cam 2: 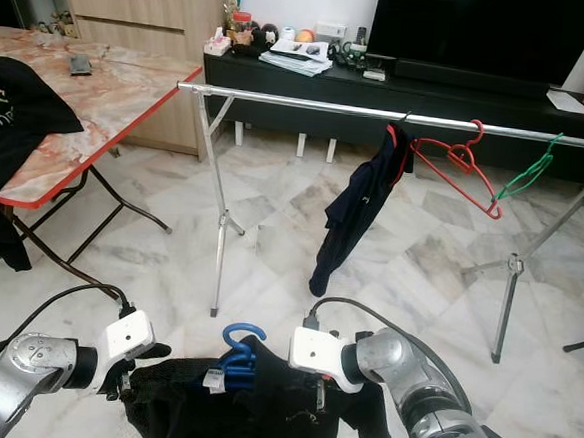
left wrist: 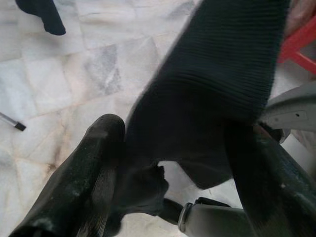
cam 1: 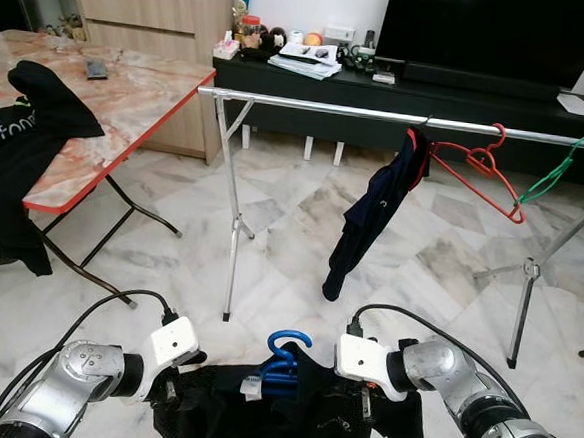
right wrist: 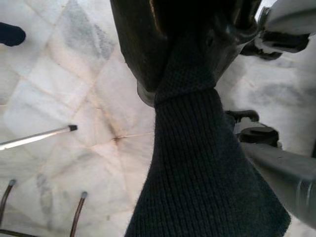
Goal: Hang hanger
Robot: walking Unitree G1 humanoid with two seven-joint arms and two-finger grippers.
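A black shirt (cam 1: pixel 288 419) on a blue hanger (cam 1: pixel 284 357) is held up low in front of the robot. One shoulder is between the open fingers of the left gripper (cam 1: pixel 170 386), the other is pinched by the right gripper (cam 1: pixel 367 403). Beyond it, a metal rail (cam 1: pixel 380 113) is seen, with a navy garment (cam 1: pixel 378 210), a red hanger (cam 1: pixel 481 167) and a green hanger (cam 1: pixel 551 177) hung on it.

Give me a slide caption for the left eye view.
The right gripper holds a black garment on a blue hanger before the drying rack.
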